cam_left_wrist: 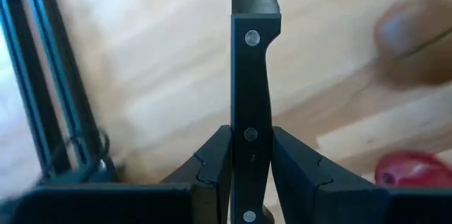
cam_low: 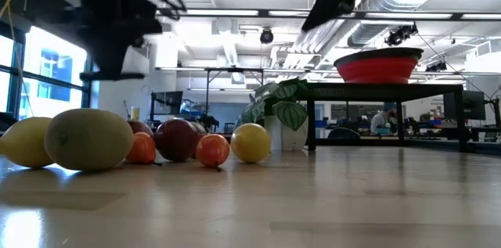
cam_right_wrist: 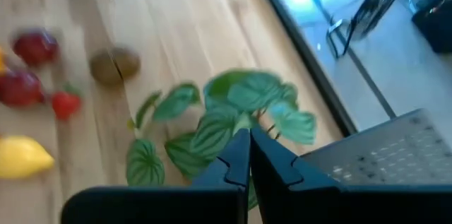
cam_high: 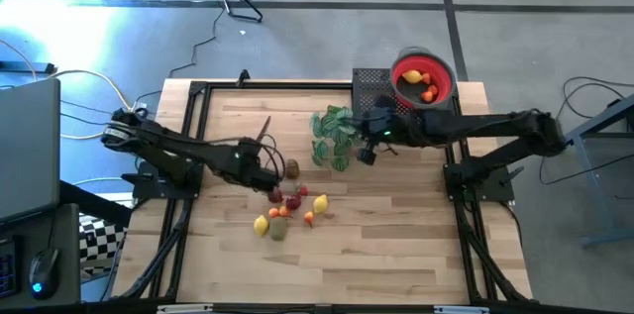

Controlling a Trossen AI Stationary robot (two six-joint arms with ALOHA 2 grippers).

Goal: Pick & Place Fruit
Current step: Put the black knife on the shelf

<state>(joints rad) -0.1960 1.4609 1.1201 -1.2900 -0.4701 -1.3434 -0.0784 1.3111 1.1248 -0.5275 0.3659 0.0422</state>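
Left tool: you have your left tool (cam_left_wrist: 251, 174) clamped on the black handle of a knife (cam_left_wrist: 251, 75); the blade points away from the wrist over bare wood; from above this tool (cam_high: 269, 177) sits at the left of the bench, just left of the fruit.
Right tool: your right tool (cam_right_wrist: 248, 155) is pressed shut with nothing between its fingers; it hangs above the green leafy sprig (cam_right_wrist: 226, 121); from above it (cam_high: 367, 151) lies right of centre, near the bowl.
Fruit on the bench: the fruit (cam_high: 289, 207) lies in a loose cluster at the middle of the bench (cam_high: 396, 245); you can see yellow lemons, red pieces, orange pieces and a brown one (cam_high: 293, 167) at the far edge of the group.
Fruit in the bowl: the red bowl (cam_high: 441, 84) stands at the far right on a black rack (cam_high: 369, 84); it holds what looks like a lemon and three orange-red pieces, though they are small from above.
Low view: the cluster (cam_low: 180, 140) rests on the wood at the left; the bowl (cam_low: 377, 66) sits raised at the right.
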